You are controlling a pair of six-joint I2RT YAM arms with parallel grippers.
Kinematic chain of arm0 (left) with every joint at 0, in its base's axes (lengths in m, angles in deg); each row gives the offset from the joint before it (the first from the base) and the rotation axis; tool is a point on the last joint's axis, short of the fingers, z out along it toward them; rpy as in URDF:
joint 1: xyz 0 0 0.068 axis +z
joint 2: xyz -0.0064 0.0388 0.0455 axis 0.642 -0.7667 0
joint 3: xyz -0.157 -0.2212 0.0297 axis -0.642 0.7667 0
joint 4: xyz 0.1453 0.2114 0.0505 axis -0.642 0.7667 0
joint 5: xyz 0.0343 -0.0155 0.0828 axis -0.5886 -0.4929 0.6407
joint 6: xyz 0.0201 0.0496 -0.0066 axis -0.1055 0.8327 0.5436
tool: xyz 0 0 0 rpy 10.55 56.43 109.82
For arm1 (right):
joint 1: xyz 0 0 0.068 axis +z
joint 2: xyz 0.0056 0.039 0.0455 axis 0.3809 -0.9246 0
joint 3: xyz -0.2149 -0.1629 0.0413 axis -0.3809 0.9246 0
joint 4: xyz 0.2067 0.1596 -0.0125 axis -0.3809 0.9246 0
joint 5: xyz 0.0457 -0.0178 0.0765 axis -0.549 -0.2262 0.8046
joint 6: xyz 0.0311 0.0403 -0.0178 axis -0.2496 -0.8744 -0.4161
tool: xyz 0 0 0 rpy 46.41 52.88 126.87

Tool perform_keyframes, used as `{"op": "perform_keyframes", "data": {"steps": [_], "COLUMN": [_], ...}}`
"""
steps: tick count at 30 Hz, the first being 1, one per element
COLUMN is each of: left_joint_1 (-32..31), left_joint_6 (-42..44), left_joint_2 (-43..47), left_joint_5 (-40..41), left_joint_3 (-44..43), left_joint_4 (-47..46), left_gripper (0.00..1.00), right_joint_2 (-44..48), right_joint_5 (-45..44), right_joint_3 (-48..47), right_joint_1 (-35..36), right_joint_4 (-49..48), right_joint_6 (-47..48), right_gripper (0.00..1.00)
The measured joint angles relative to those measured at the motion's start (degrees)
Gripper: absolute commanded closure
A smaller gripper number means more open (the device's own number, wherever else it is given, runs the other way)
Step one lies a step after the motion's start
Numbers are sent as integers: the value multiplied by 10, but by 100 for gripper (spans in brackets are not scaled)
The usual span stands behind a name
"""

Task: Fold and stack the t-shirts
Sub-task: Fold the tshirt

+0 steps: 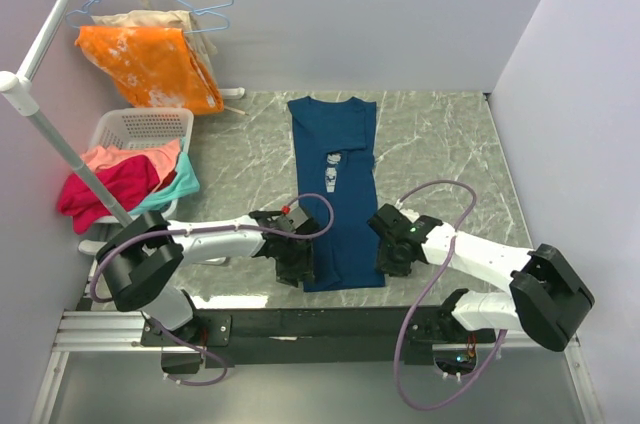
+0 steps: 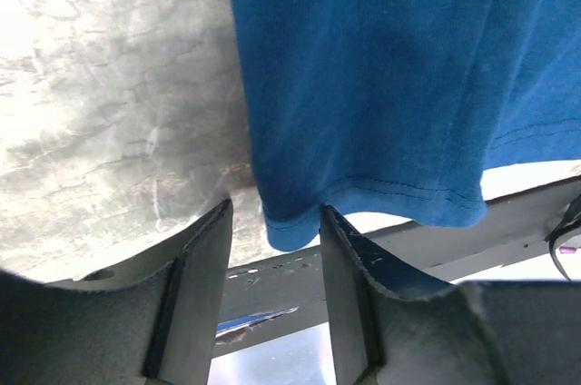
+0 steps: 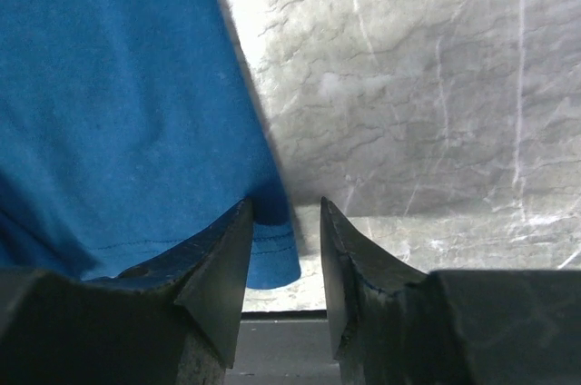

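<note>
Straddling navy t-shirt [image 1: 345, 214] hem corners: left end effector [image 2: 275, 212], right end effector [image 3: 286, 208], both half-open, nothing clamped.

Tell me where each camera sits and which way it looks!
Top external: above and behind the arms, looking down on the table and blue t-shirt; both arms, left end effector and right end effector show.
Left wrist: on the left arm, looking past its own fingers at the shirt's hem corner.
Right wrist: on the right arm, looking past its fingers at the other hem corner.
Shared: all three see the t-shirt and table.
</note>
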Motion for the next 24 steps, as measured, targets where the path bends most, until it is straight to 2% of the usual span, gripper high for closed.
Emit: {"op": "perform_keyframes", "data": {"steps": [5, 14, 15, 17, 18, 19, 20, 22, 24], "left_joint_1": [-4, -11, -13, -18, -21, -23, -25, -28, -30], "left_joint_6": [-12, -33, -35, -39, -40, -44, -44, -46, -46], "left_joint_2": [-2, -7, -10, -14, -15, -17, -20, -21, -21], "left_joint_5": [5, 24, 27, 32, 36, 37, 41, 44, 47], "left_joint_3": [-3, -8, -11, -16, -18, -19, -22, -24, -26], "left_joint_4": [4, 17, 20, 24, 27, 30, 34, 36, 38], "left_gripper": [63, 67, 68, 76, 80, 84, 91, 99, 99], "right_joint_2": [0, -5, -6, -9, -10, -12, -13, -15, -15], "right_joint_5": [3, 3, 3, 3, 3, 5, 8, 12, 12], "right_joint_3": [1, -2, -2, -3, -4, -4, -4, -4, -4], "right_joint_1": [7, 44, 47, 50, 51, 52, 52, 54, 54], "right_joint_4": [-6, -9, -9, -9, -9, -10, -13, -20, -19], "right_joint_6": [0, 0, 0, 0, 0, -1, -4, -9, -13], "right_gripper": [59, 61, 63, 74, 80, 93, 99, 100, 100]}}
